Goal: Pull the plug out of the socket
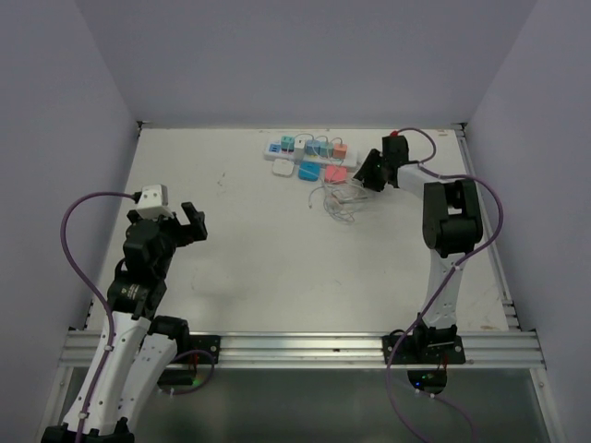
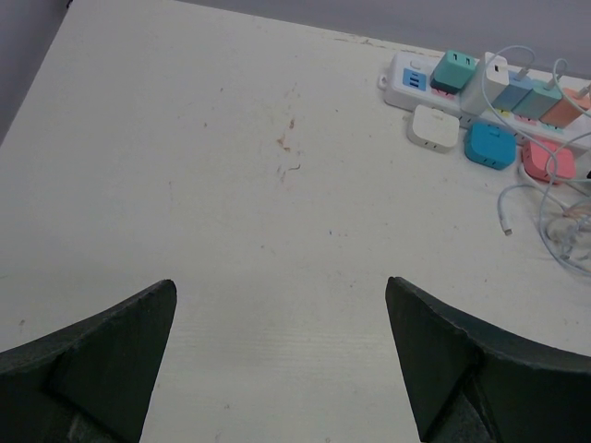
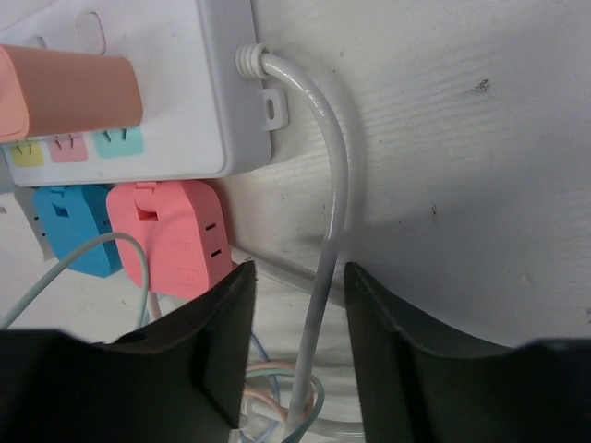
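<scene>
**Position.** The socket [image 3: 222,92] lies at the back of the counter [image 2: 231,185]. My right tool [image 3: 300,277] is at its cord end, jaws partly open, straddling the white cord [image 3: 332,185] without pinching it. My left tool [image 2: 279,284] is spread wide, well apart from the socket.

**Hazard.** The orange plug [image 3: 69,88] sits seated in the socket, off to one side of my right tool. Closing here would probably clamp the cord, not a plug. Nothing holds the socket down, so a pull would likely drag it into the loose cables [image 1: 334,205].
</scene>
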`<state>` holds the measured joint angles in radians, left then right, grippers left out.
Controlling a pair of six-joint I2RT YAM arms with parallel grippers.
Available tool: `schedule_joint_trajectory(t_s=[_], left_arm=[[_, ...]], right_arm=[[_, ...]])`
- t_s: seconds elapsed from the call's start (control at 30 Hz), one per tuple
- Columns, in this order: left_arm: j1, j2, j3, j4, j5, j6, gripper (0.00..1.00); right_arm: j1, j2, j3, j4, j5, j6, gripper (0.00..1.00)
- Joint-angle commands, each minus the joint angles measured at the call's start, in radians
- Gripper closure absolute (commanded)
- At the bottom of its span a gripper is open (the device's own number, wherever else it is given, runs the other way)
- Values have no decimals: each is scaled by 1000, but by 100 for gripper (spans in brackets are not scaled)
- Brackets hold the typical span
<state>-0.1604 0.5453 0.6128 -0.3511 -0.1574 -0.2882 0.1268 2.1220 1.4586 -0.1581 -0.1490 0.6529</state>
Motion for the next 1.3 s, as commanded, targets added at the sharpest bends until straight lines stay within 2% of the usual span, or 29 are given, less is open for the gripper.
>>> schedule_joint_trajectory(t_s=[0.0, 0.17, 0.3, 0.37, 0.6, 0.8, 1.03, 1.27], left_arm=[[-8, -1, -4, 69, -11, -2, 0], [-8, -7, -2, 67, -11, -2, 1], [-8, -8, -2, 64, -13, -3, 0], [-8, -8, -4, 64, -13, -2, 1], [-8, -10, -1, 61, -16, -2, 1], [-8, -8, 1, 52, -21, -5, 1], [-8, 5, 4, 44, -14, -9, 1], [-5, 18, 5, 35, -14, -12, 1]], right_arm=[[0, 10, -43, 40, -43, 16, 57], [8, -5, -101, 55, -72, 21, 74], [17, -34, -153, 87, -90, 28, 94], [22, -51, -190, 97, -92, 31, 100], [85, -172, -319, 132, -70, 40, 100], [191, -296, -526, 232, -29, 129, 100], [407, -430, -736, 308, 64, 261, 100], [592, -520, -793, 289, 176, 327, 100]])
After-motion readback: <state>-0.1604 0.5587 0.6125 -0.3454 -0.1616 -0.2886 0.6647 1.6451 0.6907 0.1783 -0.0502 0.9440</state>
